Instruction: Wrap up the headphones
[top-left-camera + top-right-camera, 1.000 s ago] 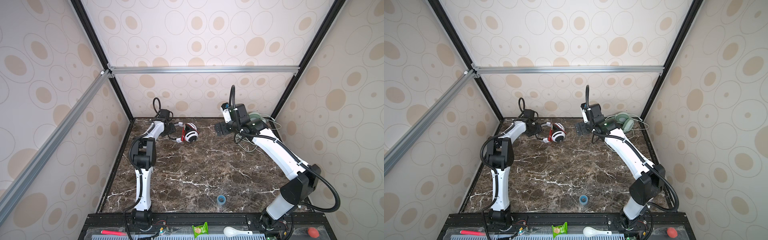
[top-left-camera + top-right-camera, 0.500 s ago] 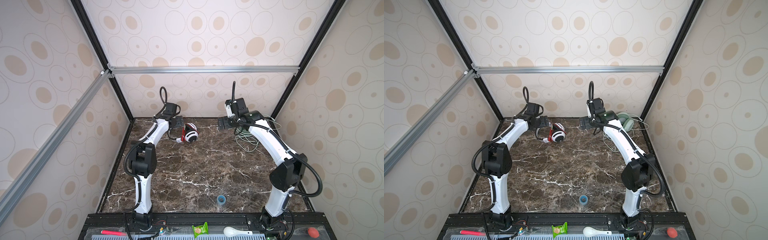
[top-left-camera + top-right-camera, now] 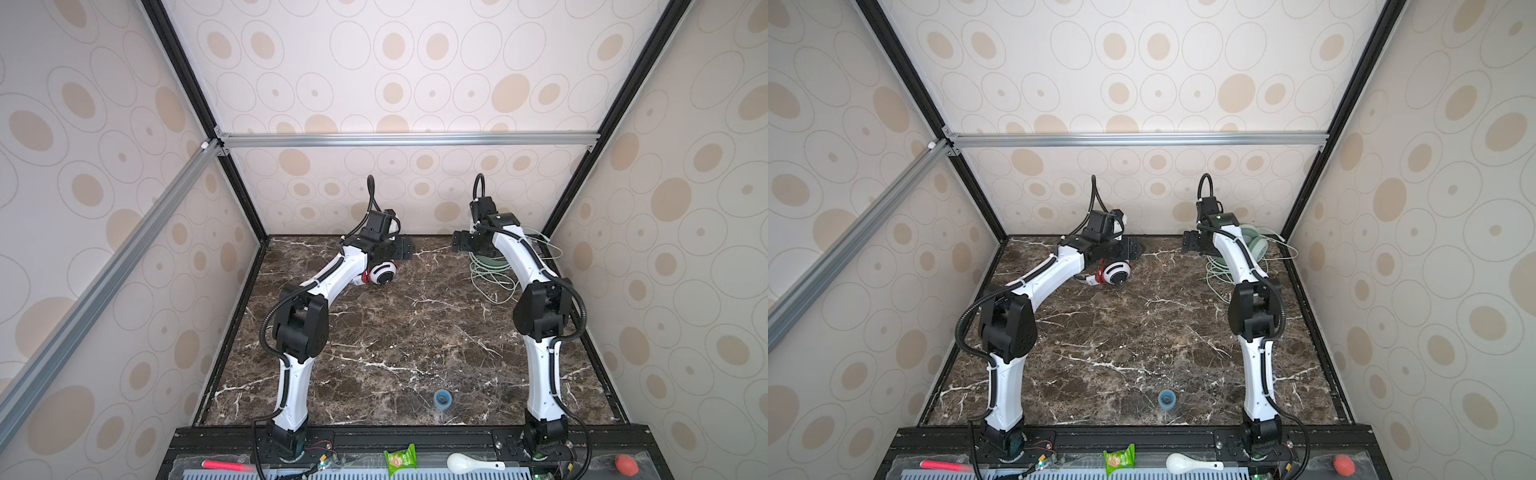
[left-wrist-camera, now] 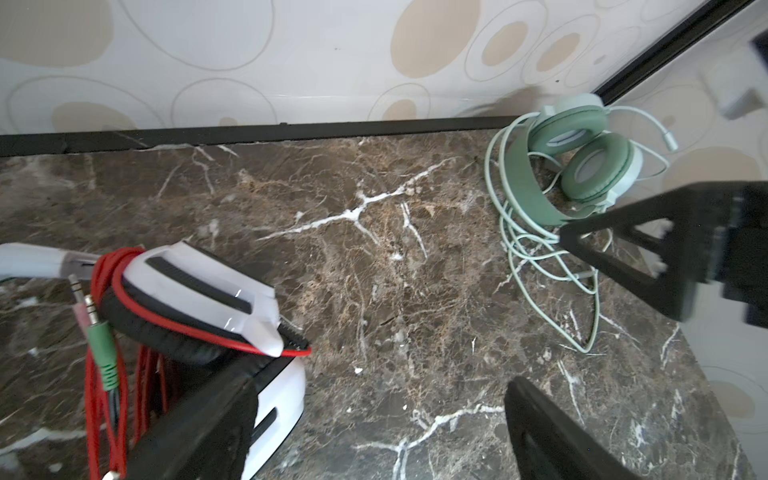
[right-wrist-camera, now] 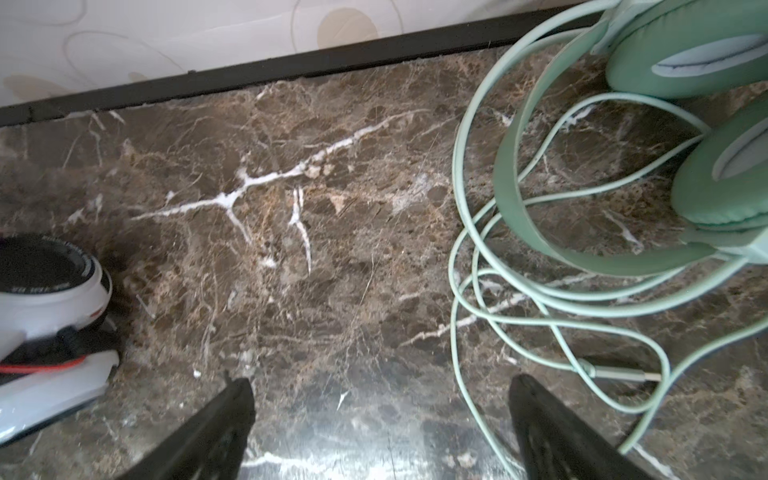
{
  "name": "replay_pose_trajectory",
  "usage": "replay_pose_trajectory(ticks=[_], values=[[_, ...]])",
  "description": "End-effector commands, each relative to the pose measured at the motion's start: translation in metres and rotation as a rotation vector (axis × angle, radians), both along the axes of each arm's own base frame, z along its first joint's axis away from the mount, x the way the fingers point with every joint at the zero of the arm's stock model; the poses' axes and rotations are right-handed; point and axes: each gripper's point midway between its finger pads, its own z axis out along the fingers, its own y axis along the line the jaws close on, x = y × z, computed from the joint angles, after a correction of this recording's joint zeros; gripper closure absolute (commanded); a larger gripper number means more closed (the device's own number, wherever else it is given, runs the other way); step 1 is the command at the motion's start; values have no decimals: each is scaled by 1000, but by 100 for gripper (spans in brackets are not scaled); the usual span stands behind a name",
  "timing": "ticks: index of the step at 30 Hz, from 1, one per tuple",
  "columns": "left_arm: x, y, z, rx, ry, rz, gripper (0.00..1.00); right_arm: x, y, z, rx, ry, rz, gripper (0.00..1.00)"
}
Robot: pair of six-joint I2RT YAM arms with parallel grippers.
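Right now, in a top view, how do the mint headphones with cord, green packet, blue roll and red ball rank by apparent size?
1. mint headphones, cord included
2. green packet
3. blue roll and red ball: about alike, unranked

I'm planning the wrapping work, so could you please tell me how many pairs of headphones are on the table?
2. The white headphones lie at the back, left of centre; the mint green headphones sit in the back right corner. None appears hidden.
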Motion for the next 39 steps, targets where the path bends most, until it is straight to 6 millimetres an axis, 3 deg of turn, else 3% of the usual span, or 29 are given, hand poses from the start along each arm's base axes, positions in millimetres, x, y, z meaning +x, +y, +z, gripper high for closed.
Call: replay_pose_trajectory(ticks=[1,10,19,24,29,39], values=[[-8,-15,32,-84,-47,-52,7,2,-1,-11,18,41,-59,2],[-26,-16,29,-127,-7,-54,8,16,-13,-56,-33,64,-141,4],[-46,-2,20,-137,39,-45,9,31,-25,-66,-136,22,-101,5],[-49,7,15,-142,63,-31,9,38,-29,-81,-148,33,-90,5],[-54,12,15,-156,77,-29,10,49,-35,-83,-159,8,-84,5],[-48,20,13,-174,82,-13,10,47,-45,-107,-91,55,-132,12]])
